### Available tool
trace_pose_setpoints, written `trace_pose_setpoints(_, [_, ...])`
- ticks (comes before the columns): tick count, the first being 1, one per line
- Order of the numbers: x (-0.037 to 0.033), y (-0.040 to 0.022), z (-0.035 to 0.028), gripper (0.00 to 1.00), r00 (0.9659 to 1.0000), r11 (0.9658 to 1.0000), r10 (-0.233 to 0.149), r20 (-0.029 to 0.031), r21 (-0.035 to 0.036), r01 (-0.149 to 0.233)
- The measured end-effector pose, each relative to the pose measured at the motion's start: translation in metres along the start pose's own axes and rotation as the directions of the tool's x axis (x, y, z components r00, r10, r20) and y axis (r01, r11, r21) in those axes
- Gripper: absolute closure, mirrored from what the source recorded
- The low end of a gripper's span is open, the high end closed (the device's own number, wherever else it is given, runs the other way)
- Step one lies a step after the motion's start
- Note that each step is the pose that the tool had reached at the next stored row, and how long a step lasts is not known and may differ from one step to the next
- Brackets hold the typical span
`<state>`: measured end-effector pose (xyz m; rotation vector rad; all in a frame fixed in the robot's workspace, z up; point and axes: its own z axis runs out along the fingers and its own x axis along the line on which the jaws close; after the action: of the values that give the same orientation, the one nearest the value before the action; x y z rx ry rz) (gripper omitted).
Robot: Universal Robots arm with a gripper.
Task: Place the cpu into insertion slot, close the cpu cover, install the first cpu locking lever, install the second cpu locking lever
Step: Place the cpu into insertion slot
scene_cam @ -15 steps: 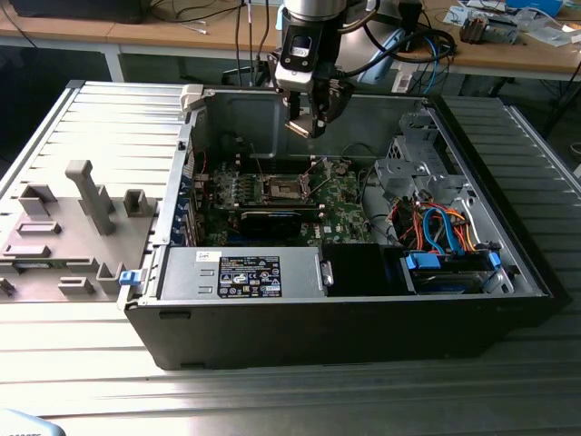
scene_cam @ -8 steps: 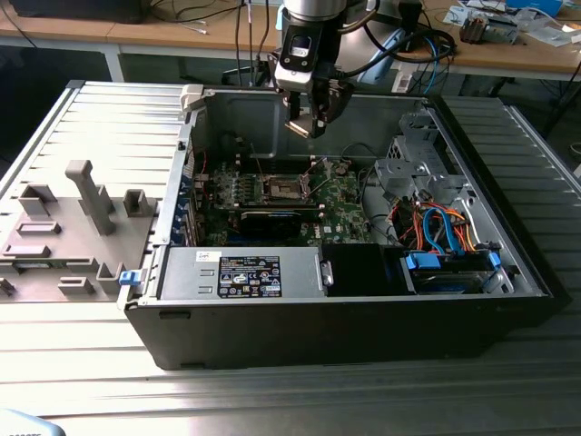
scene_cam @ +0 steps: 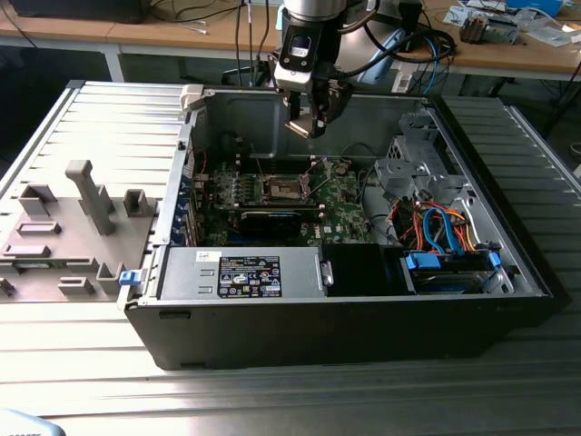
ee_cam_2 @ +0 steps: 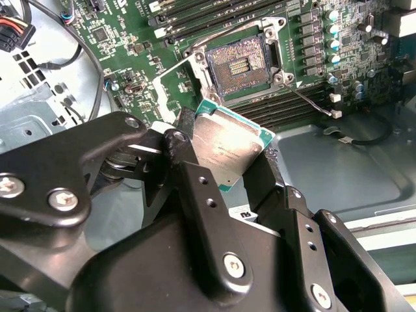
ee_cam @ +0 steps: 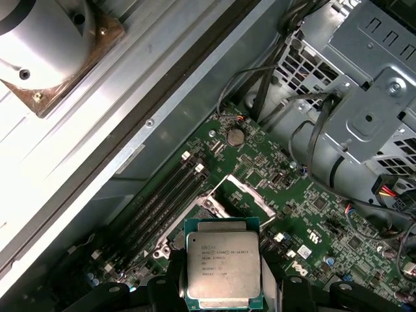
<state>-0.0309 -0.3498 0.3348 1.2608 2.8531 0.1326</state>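
My gripper (scene_cam: 307, 123) hangs above the open computer case, shut on the cpu (scene_cam: 299, 128). In both wrist views the black fingers (ee_cam_2: 179, 149) clamp two opposite edges of the cpu (ee_cam_2: 227, 146), a square chip with a silvery-tan top and a green rim (ee_cam: 223, 270). The chip is in the air, well above the green motherboard (scene_cam: 345, 204). Below it lies the insertion slot (ee_cam_2: 239, 64), a dark square socket with its contacts bare (scene_cam: 283, 188). The cpu cover (ee_cam: 253, 195), a thin silver frame, stands swung open beside the socket (ee_cam_2: 188, 65).
Grey case walls (scene_cam: 363, 336) ring the motherboard. A metal drive cage (scene_cam: 422, 163) with orange and blue cables (scene_cam: 436, 227) fills the exterior view's right, the power supply (scene_cam: 241, 272) the front. Memory slots (ee_cam_2: 214, 13) flank the socket. A grey fixture tray (scene_cam: 64, 227) sits outside.
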Motion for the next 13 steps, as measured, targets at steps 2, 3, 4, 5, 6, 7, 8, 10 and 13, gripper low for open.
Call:
trace_pose_setpoints(2, [0.0, 0.0, 0.0, 0.45, 1.0, 1.0, 0.001, 0.0001, -0.0001, -0.001])
trace_pose_setpoints(3, [0.0, 0.0, 0.0, 0.45, 1.0, 1.0, 0.002, 0.0002, -0.0001, -0.002])
trace_pose_setpoints(4, [0.0, 0.0, 0.0001, 0.45, 1.0, 1.0, 0.003, 0.0002, -0.0001, -0.003])
trace_pose_setpoints(5, [0.0, 0.0, 0.0, 0.45, 1.0, 1.0, 0.003, 0.0004, -0.0001, -0.003])
trace_pose_setpoints(6, [0.0, 0.0, 0.0001, 0.45, 1.0, 1.0, 0.005, 0.0004, -0.0001, -0.005])
trace_pose_setpoints(7, [0.0, 0.0, 0.0001, 0.45, 1.0, 1.0, 0.006, 0.0005, -0.0001, -0.006])
trace_pose_setpoints(8, [0.0, 0.0, 0.0001, 0.45, 1.0, 1.0, 0.007, 0.0006, -0.0001, -0.007])
trace_pose_setpoints(10, [0.0, 0.0, 0.0001, 0.45, 1.0, 1.0, 0.01, 0.0008, -0.0002, -0.01])
trace_pose_setpoints(13, [0.0, 0.0, 0.0002, 0.45, 0.9999, 0.9999, 0.012, 0.0011, -0.0002, -0.012])
